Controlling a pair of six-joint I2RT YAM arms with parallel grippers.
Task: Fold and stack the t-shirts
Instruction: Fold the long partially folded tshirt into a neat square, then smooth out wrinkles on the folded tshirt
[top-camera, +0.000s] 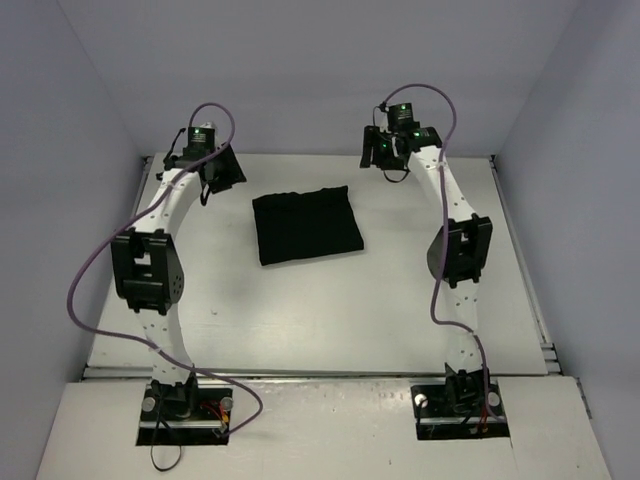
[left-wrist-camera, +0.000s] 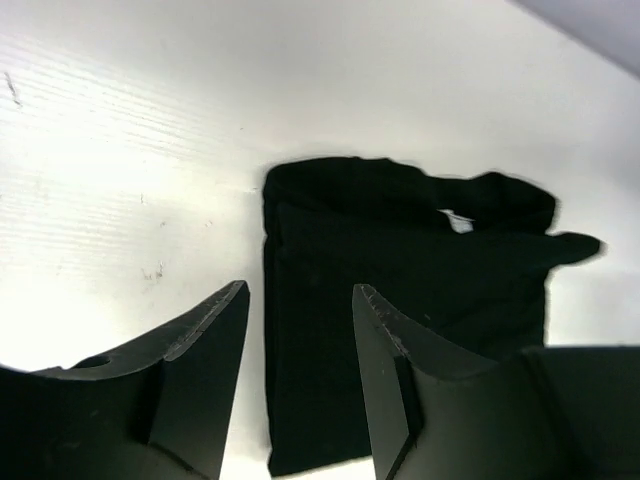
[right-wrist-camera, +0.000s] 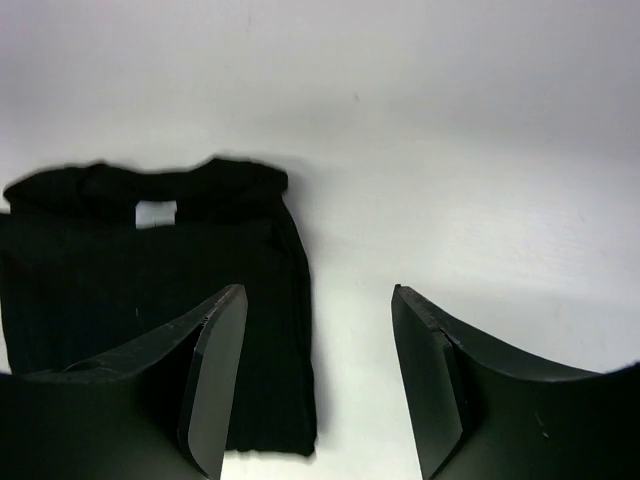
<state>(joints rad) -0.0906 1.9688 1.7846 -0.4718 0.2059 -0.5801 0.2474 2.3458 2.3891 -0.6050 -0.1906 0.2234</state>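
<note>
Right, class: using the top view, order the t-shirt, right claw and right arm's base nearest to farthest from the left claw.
1. Folded black t-shirt, centre.
2. Right claw, just right of centre.
3. Right arm's base, near bottom edge.

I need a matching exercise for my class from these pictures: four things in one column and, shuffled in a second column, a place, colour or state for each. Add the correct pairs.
Column one
1. t-shirt
2. left hand
3. right hand
4. table

Column two
A. open and empty, off the t-shirt's right side
B. white, bearing the t-shirt
C. black, folded, lying flat
D. open and empty, off the t-shirt's left side

Pairs: 1-C, 2-D, 3-A, 4-B
</note>
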